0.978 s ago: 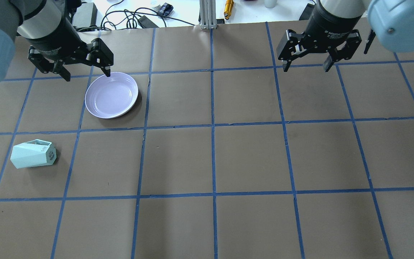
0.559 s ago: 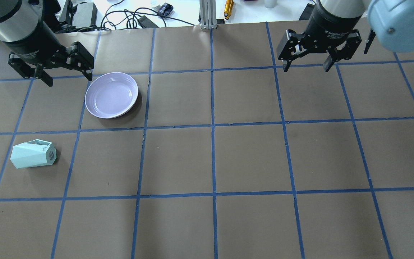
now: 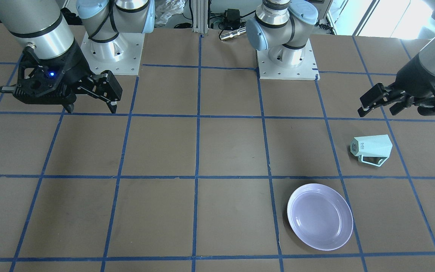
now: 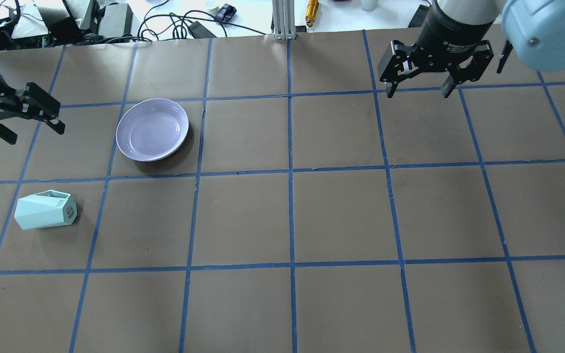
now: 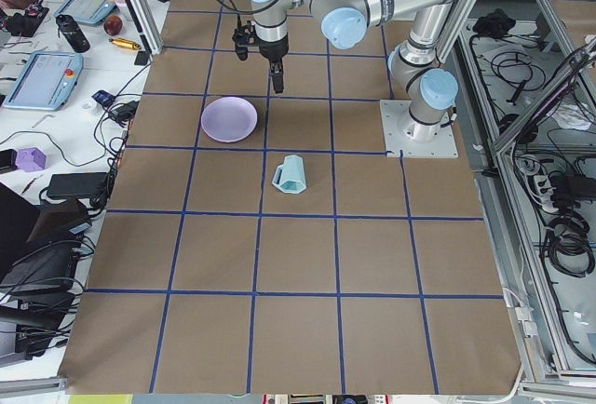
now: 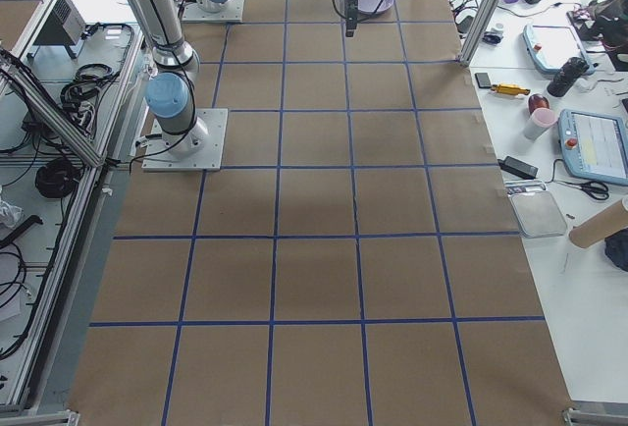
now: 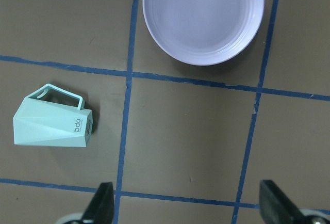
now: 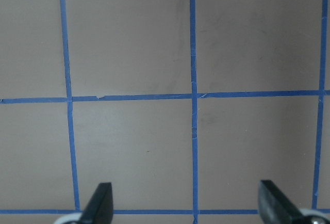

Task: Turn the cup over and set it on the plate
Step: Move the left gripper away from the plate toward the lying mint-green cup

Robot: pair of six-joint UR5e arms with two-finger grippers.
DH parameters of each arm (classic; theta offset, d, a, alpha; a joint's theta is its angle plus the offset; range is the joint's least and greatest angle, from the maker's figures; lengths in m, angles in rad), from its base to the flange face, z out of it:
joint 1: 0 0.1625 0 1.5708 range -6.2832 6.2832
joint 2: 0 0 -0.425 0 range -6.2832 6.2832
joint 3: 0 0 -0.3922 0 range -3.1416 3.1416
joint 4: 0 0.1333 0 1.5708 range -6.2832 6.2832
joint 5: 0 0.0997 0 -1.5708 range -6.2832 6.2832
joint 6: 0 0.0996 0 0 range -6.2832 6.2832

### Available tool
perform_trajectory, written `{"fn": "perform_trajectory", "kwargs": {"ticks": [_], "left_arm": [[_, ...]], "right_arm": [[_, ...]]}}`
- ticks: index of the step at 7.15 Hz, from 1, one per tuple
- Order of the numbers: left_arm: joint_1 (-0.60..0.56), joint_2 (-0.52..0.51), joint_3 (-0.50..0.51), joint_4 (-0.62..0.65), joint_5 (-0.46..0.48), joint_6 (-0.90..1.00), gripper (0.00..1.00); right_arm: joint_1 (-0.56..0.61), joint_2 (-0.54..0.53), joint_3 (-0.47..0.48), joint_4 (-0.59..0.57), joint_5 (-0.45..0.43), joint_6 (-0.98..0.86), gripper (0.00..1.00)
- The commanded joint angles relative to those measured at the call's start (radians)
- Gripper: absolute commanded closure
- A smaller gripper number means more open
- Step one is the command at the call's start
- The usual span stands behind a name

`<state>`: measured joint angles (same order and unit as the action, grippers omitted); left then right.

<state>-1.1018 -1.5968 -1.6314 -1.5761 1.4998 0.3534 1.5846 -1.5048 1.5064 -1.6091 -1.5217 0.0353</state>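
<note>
Reach stage: jaws spread, your left gripper (image 4: 36, 134) hovers short of the mint-green cup (image 4: 44, 210) lying sideways on the table (image 4: 341, 215); next, lower onto it and grip.

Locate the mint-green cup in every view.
Front-facing: cup right of centre.
Overhead: cup lower left.
Exterior left: cup near centre.
Exterior right: not visible.
Left wrist: cup at left.
Right wrist: not in it.
Shared landmark: the lavender plate.
</note>
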Motion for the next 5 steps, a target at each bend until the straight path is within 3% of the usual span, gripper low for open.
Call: {"fn": "perform_trajectory", "kwargs": {"ticks": [1, 3, 5], "left_arm": [[0.144, -0.008, -0.107, 0.008, -0.013, 0.276, 0.00], [0.163, 0.026, -0.204, 0.057, 0.005, 0.312, 0.00], [0.207, -0.012, -0.244, 0.209, 0.103, 0.420, 0.00]], "right_arm": [[0.000, 0.000, 0.000, 0.000, 0.000, 0.000, 0.00], [0.000, 0.000, 0.000, 0.000, 0.001, 0.002, 0.00], [0.000, 0.000, 0.000, 0.000, 0.000, 0.002, 0.00]]}}
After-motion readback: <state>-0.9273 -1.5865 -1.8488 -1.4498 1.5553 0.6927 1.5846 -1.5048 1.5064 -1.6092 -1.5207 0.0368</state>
